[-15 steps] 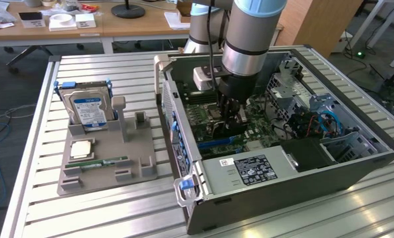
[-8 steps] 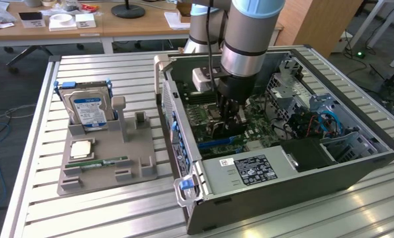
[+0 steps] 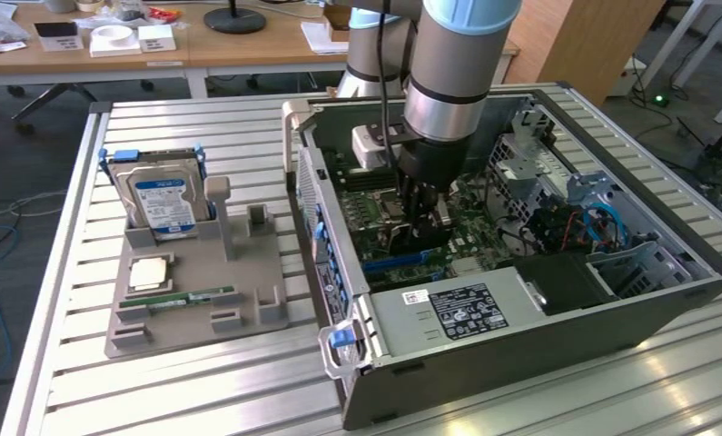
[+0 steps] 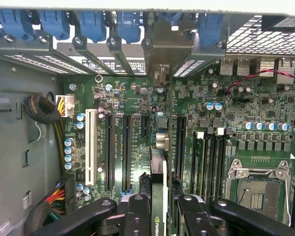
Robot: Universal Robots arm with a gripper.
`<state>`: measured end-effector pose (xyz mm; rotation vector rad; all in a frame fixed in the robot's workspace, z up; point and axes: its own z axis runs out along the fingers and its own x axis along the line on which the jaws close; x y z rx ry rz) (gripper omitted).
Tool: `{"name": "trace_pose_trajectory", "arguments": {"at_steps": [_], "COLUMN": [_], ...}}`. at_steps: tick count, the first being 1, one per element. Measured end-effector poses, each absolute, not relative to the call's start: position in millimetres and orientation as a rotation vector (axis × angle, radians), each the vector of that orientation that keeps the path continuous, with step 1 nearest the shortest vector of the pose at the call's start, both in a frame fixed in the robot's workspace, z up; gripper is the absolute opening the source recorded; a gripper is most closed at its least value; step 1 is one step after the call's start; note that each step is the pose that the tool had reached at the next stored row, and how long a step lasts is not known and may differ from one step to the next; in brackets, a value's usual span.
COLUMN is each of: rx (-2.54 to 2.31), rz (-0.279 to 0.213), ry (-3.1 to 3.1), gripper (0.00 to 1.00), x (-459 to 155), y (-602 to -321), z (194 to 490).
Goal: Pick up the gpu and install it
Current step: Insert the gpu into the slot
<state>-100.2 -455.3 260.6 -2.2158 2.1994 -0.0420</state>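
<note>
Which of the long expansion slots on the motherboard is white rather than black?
The slot nearest the braided cable bundle, beside a row of capacitors; most of the other slots are black.

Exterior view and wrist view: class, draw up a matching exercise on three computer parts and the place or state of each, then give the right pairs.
Parts:
1. silver hard drive with a blue label
2. narrow green RAM stick
3. thin green gpu card

Places:
A. lying flat on the grey plastic tray
B. gripped edge-on in the black pincer, inside the open dark computer case
C. standing upright in the grey plastic tray

Pairs: 1-C, 2-A, 3-B.
</note>
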Motion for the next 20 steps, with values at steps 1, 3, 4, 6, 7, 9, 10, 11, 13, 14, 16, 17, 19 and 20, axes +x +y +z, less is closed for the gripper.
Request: {"name": "trace_pose_trajectory", "arguments": {"at_steps": [1, 3, 4, 6, 7, 9, 10, 11, 13, 14, 16, 17, 19, 20], "rx": [-2.216, -2.216, -2.216, -2.216, -2.216, -2.216, -2.215, -2.215, -2.213, -2.212, -2.209, -2.208, -2.205, -2.204], "rz": [-0.042, -0.042, -0.042, -0.042, -0.042, -0.042, -0.042, -0.042, -0.042, -0.042, -0.042, -0.042, -0.042, -0.042], "ry": [2.199, 2.200, 2.199, 2.200, 2.199, 2.199, 2.200, 2.201, 2.202, 2.203, 2.206, 2.208, 2.211, 2.211], "gripper": [0.26, 0.26, 0.26, 0.26, 0.26, 0.26, 0.26, 0.26, 0.26, 0.26, 0.26, 0.26, 0.26, 0.26], "x": [-100.3, -100.2, -100.3, -100.6, -100.6, -100.7, -100.7, -100.7, -100.8, -100.9, -101.2, -101.3, -101.5, -101.5], "y": [-455.3, -455.3, -455.3, -455.2, -455.2, -455.2, -455.3, -455.3, -455.3, -455.2, -455.2, -455.3, -455.3, -455.2], "z": [260.6, 260.6, 260.6, 260.6, 260.6, 260.6, 260.6, 260.6, 260.6, 260.6, 260.6, 260.6, 260.6, 260.6]}}
